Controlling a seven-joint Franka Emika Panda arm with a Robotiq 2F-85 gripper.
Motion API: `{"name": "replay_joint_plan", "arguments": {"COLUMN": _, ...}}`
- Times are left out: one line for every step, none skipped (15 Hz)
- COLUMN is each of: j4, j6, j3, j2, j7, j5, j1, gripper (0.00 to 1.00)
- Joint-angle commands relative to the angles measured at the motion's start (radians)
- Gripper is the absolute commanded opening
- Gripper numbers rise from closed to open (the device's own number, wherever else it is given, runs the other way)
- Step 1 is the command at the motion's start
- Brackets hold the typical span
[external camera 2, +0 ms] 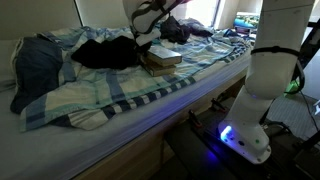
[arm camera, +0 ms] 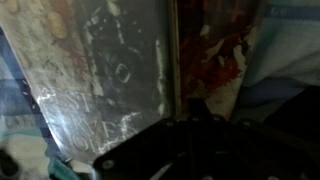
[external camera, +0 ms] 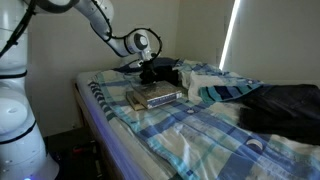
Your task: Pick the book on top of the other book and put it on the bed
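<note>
Claw [external camera: 147, 70] close over the book on top [external camera: 160, 94]; clenched.
Approach step. Next: get it off the lower book, onto the bed [external camera: 210, 135].

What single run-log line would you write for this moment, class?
gripper | above top book | jaws shut | top book on other book | both on bed

Behind, a plain pale wall [external camera: 195, 25] in an exterior view, cut by a narrow slanted strip of daylight [external camera: 232, 30], with darker shade to its right. Seen from the opposite end, a bright window [external camera 2: 205, 10] at the back and, near it to the right, a small lit screen [external camera 2: 245, 20], content too small to read. Lower down, dark floor [external camera 2: 180, 150] washed with blue-violet light.
</note>
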Motion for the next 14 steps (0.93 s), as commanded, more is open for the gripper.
{"name": "replay_joint_plan", "arguments": {"j4": -0.024, "j6": -0.001, "j3": -0.041, "j2": -0.029, "j7": 0.072, "j5": -0.03, "j1": 0.0, "gripper": 0.0}}
{"name": "replay_joint_plan", "arguments": {"j4": -0.031, "j6": -0.001, "j3": -0.049, "j2": -0.035, "j7": 0.087, "j5": -0.029, "j1": -0.004, "gripper": 0.0}}
{"name": "replay_joint_plan", "arguments": {"j4": -0.041, "j6": 0.002, "j3": -0.057, "j2": -0.042, "j7": 0.1, "j5": -0.026, "j1": -0.008, "gripper": 0.0}}
{"name": "replay_joint_plan", "arguments": {"j4": -0.047, "j6": 0.005, "j3": -0.065, "j2": -0.044, "j7": 0.105, "j5": -0.023, "j1": -0.013, "gripper": 0.0}}
{"name": "replay_joint_plan", "arguments": {"j4": -0.055, "j6": 0.005, "j3": -0.071, "j2": -0.049, "j7": 0.117, "j5": -0.02, "j1": -0.016, "gripper": 0.0}}
{"name": "replay_joint_plan", "arguments": {"j4": -0.063, "j6": 0.005, "j3": -0.077, "j2": -0.053, "j7": 0.122, "j5": -0.016, "j1": -0.02, "gripper": 0.0}}
{"name": "replay_joint_plan", "arguments": {"j4": -0.078, "j6": 0.006, "j3": -0.08, "j2": -0.059, "j7": 0.128, "j5": -0.012, "j1": -0.023, "gripper": 0.0}}
{"name": "replay_joint_plan", "arguments": {"j4": -0.09, "j6": 0.007, "j3": -0.081, "j2": -0.062, "j7": 0.13, "j5": -0.008, "j1": -0.027, "gripper": 0.0}}
{"name": "replay_joint_plan", "arguments": {"j4": -0.11, "j6": 0.01, "j3": -0.08, "j2": -0.069, "j7": 0.135, "j5": 0.002, "j1": -0.032, "gripper": 0.0}}
{"name": "replay_joint_plan", "arguments": {"j4": -0.125, "j6": 0.011, "j3": -0.079, "j2": -0.072, "j7": 0.141, "j5": 0.007, "j1": -0.035, "gripper": 0.0}}
{"name": "replay_joint_plan", "arguments": {"j4": -0.14, "j6": 0.016, "j3": -0.077, "j2": -0.076, "j7": 0.142, "j5": 0.017, "j1": -0.039, "gripper": 0.0}}
{"name": "replay_joint_plan", "arguments": {"j4": -0.156, "j6": 0.021, "j3": -0.075, "j2": -0.08, "j7": 0.148, "j5": 0.027, "j1": -0.042, "gripper": 0.0}}
{"name": "replay_joint_plan", "arguments": {"j4": -0.166, "j6": 0.028, "j3": -0.075, "j2": -0.086, "j7": 0.15, "j5": 0.03, "j1": -0.044, "gripper": 0.0}}
{"name": "replay_joint_plan", "arguments": {"j4": -0.174, "j6": 0.034, "j3": -0.074, "j2": -0.092, "j7": 0.15, "j5": 0.035, "j1": -0.046, "gripper": 0.0}}
